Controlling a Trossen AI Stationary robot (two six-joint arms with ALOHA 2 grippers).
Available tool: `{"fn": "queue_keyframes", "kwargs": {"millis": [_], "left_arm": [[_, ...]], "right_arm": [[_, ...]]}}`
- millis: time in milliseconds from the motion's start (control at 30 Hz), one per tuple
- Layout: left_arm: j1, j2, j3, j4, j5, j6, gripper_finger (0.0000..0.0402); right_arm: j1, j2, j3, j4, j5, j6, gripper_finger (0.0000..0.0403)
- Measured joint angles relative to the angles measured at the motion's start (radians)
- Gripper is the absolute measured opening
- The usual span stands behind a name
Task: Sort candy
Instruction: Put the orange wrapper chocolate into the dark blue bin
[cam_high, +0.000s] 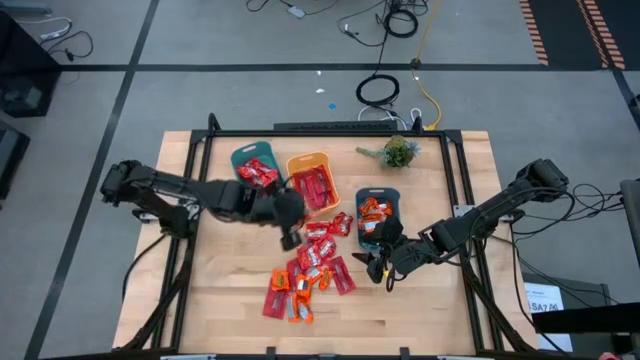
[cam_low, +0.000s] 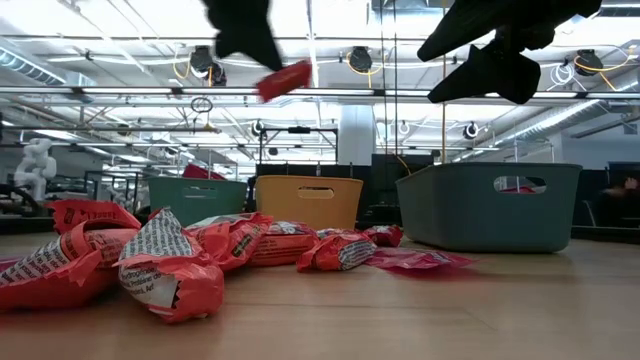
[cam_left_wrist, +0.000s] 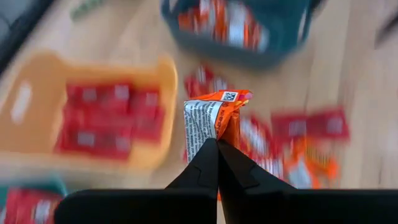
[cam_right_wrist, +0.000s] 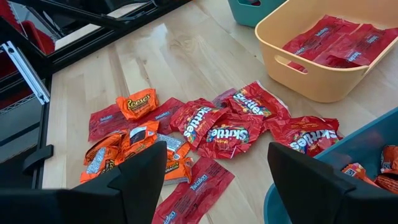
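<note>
Loose candy (cam_low: 170, 265) heaped on table (cam_high: 420, 310): sorting partly done.
Orange bin (cam_high: 312, 183) and two teal bins (cam_high: 378, 215) hold packets; left end effector (cam_left_wrist: 217, 144) grips an orange packet (cam_left_wrist: 211, 115) aloft; right end effector (cam_right_wrist: 214, 177) open beside pile.

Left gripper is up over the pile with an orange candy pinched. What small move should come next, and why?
Probably carry it toward the right teal bin and release there. The left gripper is shut on an orange candy above the table, and that bin already holds orange candies, while the orange bin holds red ones. The right gripper hangs open.
</note>
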Motion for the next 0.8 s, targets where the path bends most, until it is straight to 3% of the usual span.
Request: {"fn": "queue_keyframes", "kwargs": {"millis": [400,800], "left_arm": [[0.198,0.154,0.008,0.473,0.266,0.125,0.0001],[0.243,0.432,0.292,0.494,0.285,0.204,0.0003]], "right_arm": [[0.000,0.000,0.000,0.001,0.000,0.000,0.0272],[0.000,0.000,0.000,0.002,0.000,0.000,0.0272]]}}
